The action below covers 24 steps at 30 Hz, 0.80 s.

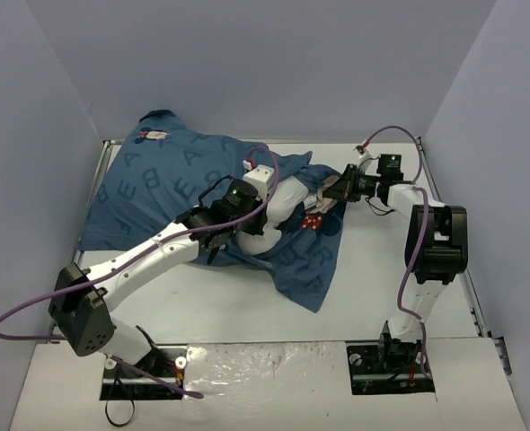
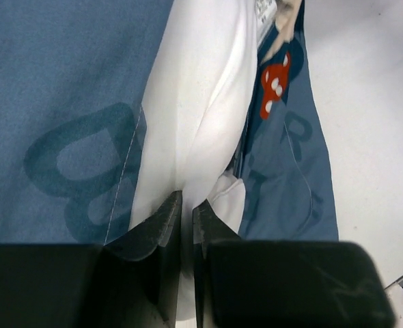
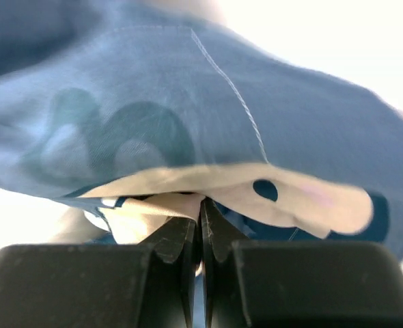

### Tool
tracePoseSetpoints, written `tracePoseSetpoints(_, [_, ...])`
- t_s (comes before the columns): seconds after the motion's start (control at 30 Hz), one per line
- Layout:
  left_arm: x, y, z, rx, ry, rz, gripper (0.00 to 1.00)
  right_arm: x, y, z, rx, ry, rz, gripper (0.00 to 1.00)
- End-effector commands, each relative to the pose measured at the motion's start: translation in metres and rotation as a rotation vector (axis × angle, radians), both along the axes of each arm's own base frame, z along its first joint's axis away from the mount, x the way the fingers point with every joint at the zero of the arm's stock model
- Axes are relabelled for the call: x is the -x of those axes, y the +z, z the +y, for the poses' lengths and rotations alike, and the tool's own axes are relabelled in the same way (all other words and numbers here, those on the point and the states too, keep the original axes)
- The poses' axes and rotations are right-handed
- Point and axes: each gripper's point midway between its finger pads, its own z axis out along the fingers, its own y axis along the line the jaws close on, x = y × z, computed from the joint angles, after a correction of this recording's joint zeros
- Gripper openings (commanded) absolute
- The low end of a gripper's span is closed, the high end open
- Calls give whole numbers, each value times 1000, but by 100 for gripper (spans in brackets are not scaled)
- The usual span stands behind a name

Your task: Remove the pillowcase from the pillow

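1. Nearest the arm bases is bare worktop (image 1: 247, 305). One loose corner of the pillowcase (image 1: 166, 184) trails onto it.
2. The left claw (image 2: 187, 199) comes next. Its jaws are almost together, clamped on a fold of the white pillow (image 2: 201, 102) where it pokes out of the case's mouth.
3. Just beyond, the right claw (image 3: 201, 210) is shut tight. It appears to pinch the pillowcase hem, beside a pale printed patch.
4. Only a small part of the pillow is bare, at mid-worktop between the two claws. The rest seems to lie inside the pillowcase, which spreads away to the far left corner and touches the back wall.
5. Both things look light, soft and limp.
   - The case will likely bunch and drag rather than slide off cleanly, so the hem at the open mouth is the place to hold it.
   - The pillow is puffy and gives under a pinch. A deep fold or a corner should hold better than its smooth face.
6. Each view adds something the others lack.
   - Only the top view shows the whole lay of the cloth and both arms.
   - The left wrist view alone shows white fabric between the jaws, with the red bow (image 2: 274, 89) close by.
   - The right wrist view, somewhat blurred, shows the hem at the jaw tips, which the top view hides.
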Motion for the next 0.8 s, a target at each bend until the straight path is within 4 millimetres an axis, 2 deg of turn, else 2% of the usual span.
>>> tracePoseSetpoints(0.0, [19, 8, 20, -2, -7, 32, 2, -65, 79, -64, 6, -242, -339, 0])
tracePoseSetpoints(0.03, [23, 4, 21, -13, -21, 49, 2, -67, 91, -70, -39, -277, -360, 0])
tracePoseSetpoints(0.07, [25, 4, 22, -18, -30, 56, 2, -67, 95, -72, -104, -320, -330, 0])
tracePoseSetpoints(0.1, [27, 5, 23, -26, -40, 50, 2, -73, 102, -79, -98, -354, -357, 0])
tracePoseSetpoints(0.2, [36, 6, 26, -14, -74, 61, 2, -79, 103, -80, -98, -393, -329, 0])
tracePoseSetpoints(0.27, [38, 2, 30, -21, -79, 75, 2, -77, 126, -65, -199, -343, -400, 0])
tracePoseSetpoints(0.33, [39, -5, 33, -30, -85, 99, 2, -76, 140, -62, -246, -357, -395, 0])
tracePoseSetpoints(0.37, [41, -8, 32, -26, -96, 112, 2, -75, 143, -51, -257, -338, -398, 0])
tracePoseSetpoints(0.4, [43, -13, 31, -28, -106, 125, 2, -79, 145, -50, -215, -336, -420, 0])
tracePoseSetpoints(0.43, [44, -16, 29, -26, -116, 134, 2, -82, 140, -49, -187, -345, -411, 0])
tracePoseSetpoints(0.47, [47, -17, 26, -16, -136, 147, 2, -87, 119, -50, -125, -404, -328, 0])
tracePoseSetpoints(0.5, [47, -17, 25, -11, -142, 145, 2, -95, 119, -53, -72, -435, -339, 0])
tracePoseSetpoints(0.53, [49, -16, 24, -9, -151, 147, 2, -100, 104, -58, -11, -460, -324, 0])
tracePoseSetpoints(0.57, [52, -14, 22, 2, -168, 151, 2, -103, 88, -66, 41, -530, -274, 0])
tracePoseSetpoints(0.63, [57, -12, 22, 3, -189, 149, 2, -107, 74, -79, 127, -602, -237, 0])
tracePoseSetpoints(0.67, [59, -10, 22, 3, -205, 147, 2, -108, 64, -91, 194, -679, -204, 0])
tracePoseSetpoints(0.73, [65, -6, 26, 3, -220, 144, 2, -110, 62, -88, 218, -702, -197, 0])
tracePoseSetpoints(0.77, [66, -2, 29, 7, -216, 136, 2, -107, 66, -72, 165, -628, -192, 0])
